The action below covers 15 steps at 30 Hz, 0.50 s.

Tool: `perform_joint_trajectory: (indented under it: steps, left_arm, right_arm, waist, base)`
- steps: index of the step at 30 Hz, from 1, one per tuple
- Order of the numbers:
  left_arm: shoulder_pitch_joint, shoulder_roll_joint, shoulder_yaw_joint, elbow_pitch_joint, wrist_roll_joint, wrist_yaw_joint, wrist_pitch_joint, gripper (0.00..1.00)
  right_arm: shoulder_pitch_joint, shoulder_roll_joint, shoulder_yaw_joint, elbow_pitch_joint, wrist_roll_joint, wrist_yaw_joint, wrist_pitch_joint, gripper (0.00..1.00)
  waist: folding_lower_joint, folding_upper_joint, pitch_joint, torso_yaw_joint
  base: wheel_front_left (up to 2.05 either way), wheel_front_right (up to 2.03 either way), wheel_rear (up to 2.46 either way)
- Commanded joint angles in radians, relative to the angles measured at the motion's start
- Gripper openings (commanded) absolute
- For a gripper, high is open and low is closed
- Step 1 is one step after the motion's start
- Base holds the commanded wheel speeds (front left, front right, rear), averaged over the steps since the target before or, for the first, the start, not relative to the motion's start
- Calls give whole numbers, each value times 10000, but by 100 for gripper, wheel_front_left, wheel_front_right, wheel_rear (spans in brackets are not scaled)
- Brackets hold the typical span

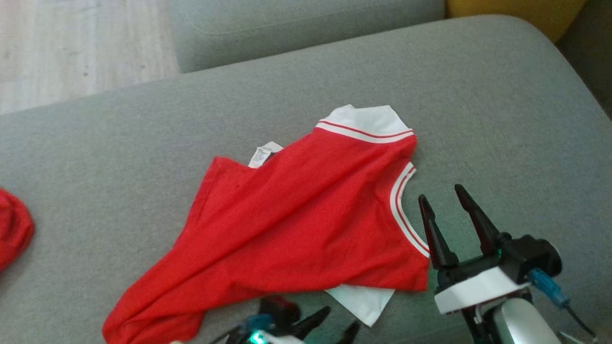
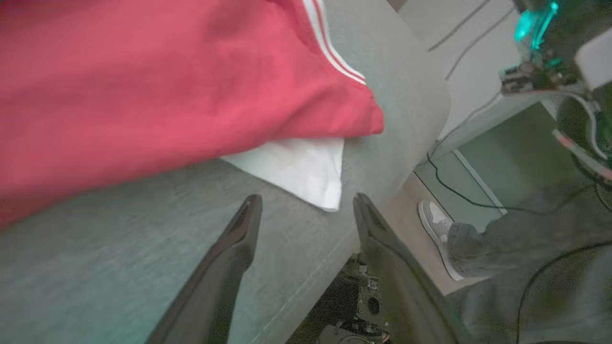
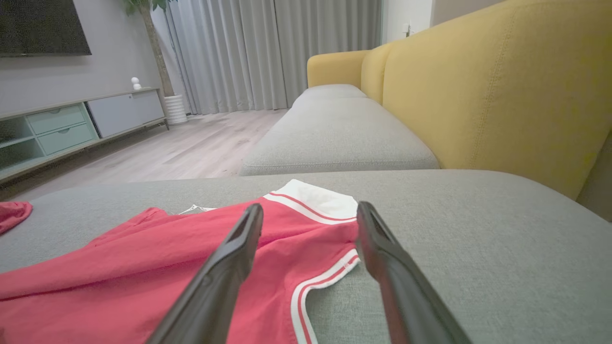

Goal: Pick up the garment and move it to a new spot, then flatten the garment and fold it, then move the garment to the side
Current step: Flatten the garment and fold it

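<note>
1. The garment (image 1: pixel 296 224) (image 2: pixel 143 86) (image 3: pixel 119 272) lies rumpled in the middle of the grey cushion (image 1: pixel 478 95). It stretches toward the near edge, where a white sleeve (image 1: pixel 363 301) (image 2: pixel 301 167) pokes out.
2. Around it there's a red cloth lump (image 1: pixel 12 229) (image 3: pixel 12 212) at the cushion's left edge, well apart. A second grey cushion (image 1: pixel 287 28) (image 3: pixel 334 138) sits past the far edge, next to a yellow backrest (image 3: pixel 502 86). A person's shoe (image 2: pixel 435 224) is on the floor.
3. The right gripper (image 1: pixel 442 193) (image 3: pixel 308 210) is just beside the striped trim, jaws spread wide and empty. The left gripper (image 1: pixel 342 317) (image 2: pixel 306 200) is at the near edge by that sleeve, fingers apart too.
4. Count: one jersey, one lump, two cushions, two grippers.
</note>
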<state>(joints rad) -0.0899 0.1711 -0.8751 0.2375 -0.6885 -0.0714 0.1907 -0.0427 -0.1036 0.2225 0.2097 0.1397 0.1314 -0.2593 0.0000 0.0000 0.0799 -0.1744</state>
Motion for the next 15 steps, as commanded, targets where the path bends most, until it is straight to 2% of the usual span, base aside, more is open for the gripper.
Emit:
perform_joint_trajectory:
  steps: [1,7,15]
  left_arm:
    - [-519,-214,92,-190,183,-70,-146,100]
    - [-1657,-617,-780,820,1092,-394,-641,100]
    - [-2401,-811,-1570,2090,1488,-513,-783,100]
  right_arm:
    - [-512,-64,203,-343,39,-7,-25,100]
    - [-744,-75,187,-386,70,-7,-25,100]
    - [-974,-16,170,-404,103,-7,-25,100]
  waist:
    - [0,0,155,-153]
    - [0,0,507,-450]
    - [0,0,811,-820]
  base:
    - [0,0,0]
    - [0,0,0]
    - [0,0,0]
